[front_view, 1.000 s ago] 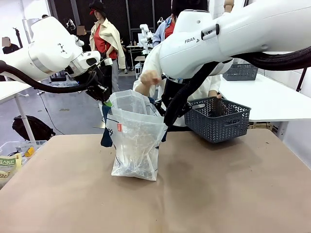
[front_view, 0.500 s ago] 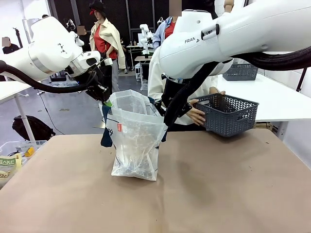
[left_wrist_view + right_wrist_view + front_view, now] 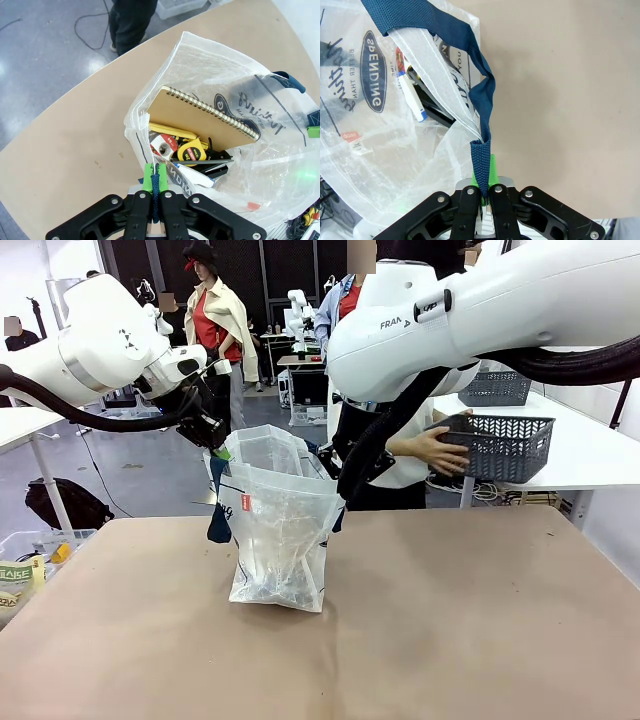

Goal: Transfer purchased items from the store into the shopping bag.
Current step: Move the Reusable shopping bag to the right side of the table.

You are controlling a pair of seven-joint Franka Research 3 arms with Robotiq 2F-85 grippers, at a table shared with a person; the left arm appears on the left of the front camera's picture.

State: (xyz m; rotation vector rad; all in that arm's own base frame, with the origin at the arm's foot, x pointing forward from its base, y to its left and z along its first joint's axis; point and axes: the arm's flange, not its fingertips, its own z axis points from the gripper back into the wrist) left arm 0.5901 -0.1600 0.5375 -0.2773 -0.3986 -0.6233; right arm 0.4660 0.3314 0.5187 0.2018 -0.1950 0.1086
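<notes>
The bag stands upright on the surface, left of its middle and nearer the far edge than the near one. Its base rests on the surface and its mouth is pulled open between the two hands. It is whitish, crinkly and see-through, with a small red tag on the near side and a dark round logo on its wall.

Inside, a spiral notebook with a brown cover leans across the opening. Below it lie a yellow tape measure and other small items that are too jumbled to name. A white pen with a blue tip shows through the wall.

The left hand sits at the bag's upper left rim. Its green pads are pressed together on a thin navy strap, which runs straight between them. The right hand is at the upper right rim, toward the far side. Its fingers are clamped on the end of the other strap, which rises twisted from the grip to the bag's edge. Both hands are above the surface, with the bag hanging and spreading below them.

Beyond the far edge, toward the right corner, a person's hand holds a dark grey lattice basket in the air, well apart from the bag.
</notes>
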